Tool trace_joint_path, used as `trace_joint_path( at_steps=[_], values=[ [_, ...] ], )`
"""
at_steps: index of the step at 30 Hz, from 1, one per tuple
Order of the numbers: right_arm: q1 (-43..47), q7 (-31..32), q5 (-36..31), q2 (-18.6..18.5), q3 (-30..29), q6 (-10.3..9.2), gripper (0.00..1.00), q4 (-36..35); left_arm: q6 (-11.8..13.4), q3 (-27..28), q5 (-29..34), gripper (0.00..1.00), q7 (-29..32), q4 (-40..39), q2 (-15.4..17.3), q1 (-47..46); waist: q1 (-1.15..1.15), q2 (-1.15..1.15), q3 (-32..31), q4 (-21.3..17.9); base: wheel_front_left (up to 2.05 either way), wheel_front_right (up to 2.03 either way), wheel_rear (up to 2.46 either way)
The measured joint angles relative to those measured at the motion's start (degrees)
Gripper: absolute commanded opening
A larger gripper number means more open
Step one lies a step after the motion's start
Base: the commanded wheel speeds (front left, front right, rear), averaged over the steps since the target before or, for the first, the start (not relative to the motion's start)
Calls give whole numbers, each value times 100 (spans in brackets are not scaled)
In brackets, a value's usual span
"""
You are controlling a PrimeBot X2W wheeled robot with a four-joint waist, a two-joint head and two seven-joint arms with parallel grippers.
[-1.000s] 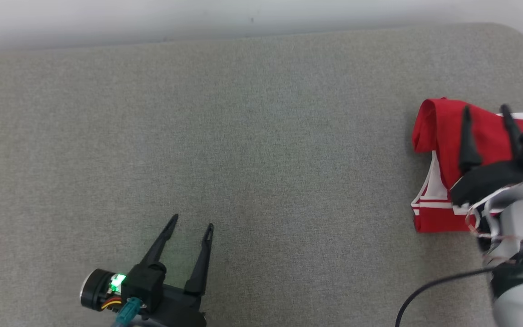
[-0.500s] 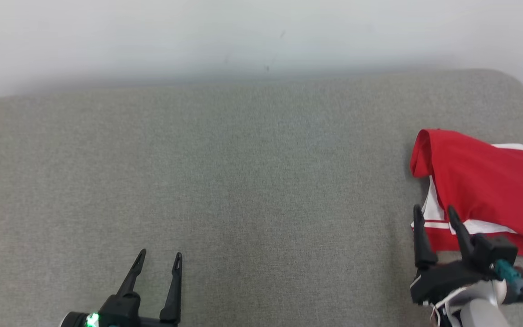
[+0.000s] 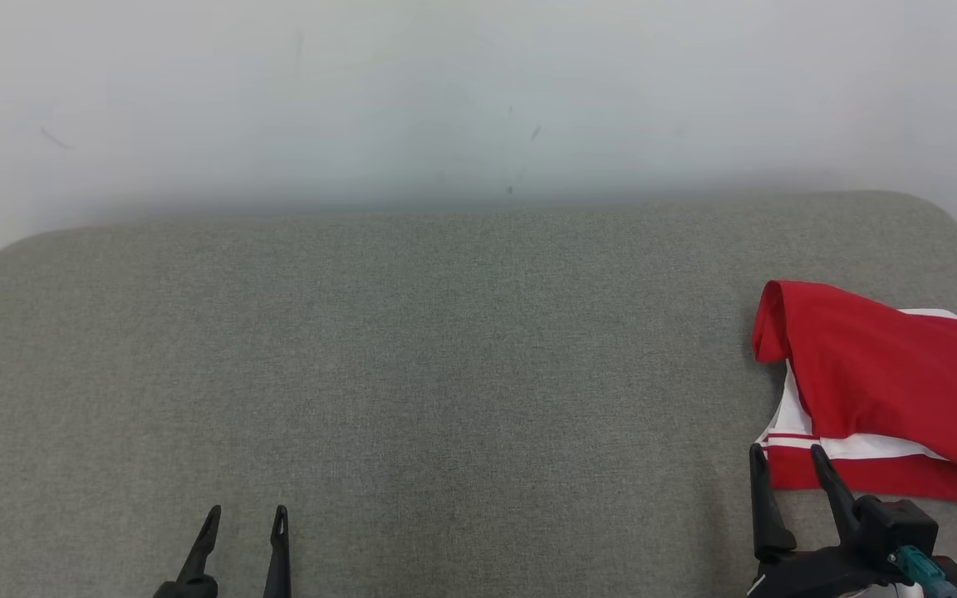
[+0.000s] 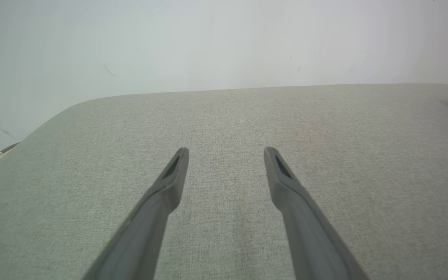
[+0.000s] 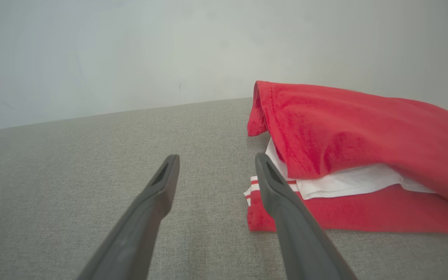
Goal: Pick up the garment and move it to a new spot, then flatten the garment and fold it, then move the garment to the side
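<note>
**Both hands open and empty; folded red garment at right end of bench**

Right hand (image 3: 786, 449): open, two dark fingers spread, nothing held between them. Positioned at the near left corner of the garment (image 3: 885, 382), fingertips pointing toward its striped edge. Seen from the right wrist, one finger overlapping that corner. Contact with the cloth impossible to tell.

Left hand (image 3: 247, 508): open, fingers parted, empty. Set well apart from the garment, far to its left, over bare grey fabric.

Garment: red, with a white layer and red-and-white striped trim showing at the near left corner. Folded in layers, the top red layer humped and loosely rolled at its far left edge, a flat red layer lowest. Lying on the bench (image 3: 445, 357), partly cut off by the right edge of the head view.

Bench: grey woven covering, rounded corners, stretching left of the garment.

Wall (image 3: 445, 100): pale, plain, faint marks, behind the garment and bench.
</note>
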Motion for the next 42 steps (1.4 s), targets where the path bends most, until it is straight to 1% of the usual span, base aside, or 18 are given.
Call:
trace_joint_path(
  at_steps=[6, 8, 12, 18, 22, 27, 33, 37, 42],
  values=[
    [116, 0, -22, 26, 9, 0, 100, -94, 1, 90, 13, 100, 0, 20, 1, 20, 1, 0, -54, 25, 0, 0, 0],
    [186, 0, 125, 70, 7, 0, 100, -147, 2, 113, 29, 100, 0, 18, 2, 23, 1, 0, -66, 38, 0, 0, 0],
    [238, 0, 211, 36, 182, 0, 100, -210, 11, 124, 55, 100, 0, 53, 5, 24, 1, 0, -76, 49, 0, 0, 0],
    [241, 0, 125, -44, 252, 0, 100, -188, 52, 154, 58, 100, 0, 83, 3, 21, 1, 0, -102, 47, 0, 0, 0],
    [240, 0, -71, -73, 203, 0, 100, -188, 52, 207, 23, 100, 0, 92, 1, 21, 1, 0, -98, 34, 0, 0, 0],
    [240, 0, -258, -44, 141, 0, 100, -154, -46, 261, -34, 100, 0, 109, -3, 17, 1, 0, -71, 38, 0, 0, 0],
    [241, 0, -315, 1, 127, 0, 100, -168, -151, 335, -64, 100, 0, 121, -10, 12, 1, 0, -46, 26, 0, 0, 0],
    [241, 0, -332, 20, 133, 0, 100, -172, -200, 388, -69, 100, 0, 140, -14, 10, 2, 0, -54, 17, 0, 0, 0],
    [298, 3, -331, 32, 137, 0, 100, -70, -201, 385, -65, 100, 9, 238, -33, 85, 2, 0, -60, 24, 0, 0, 0]
  ],
)
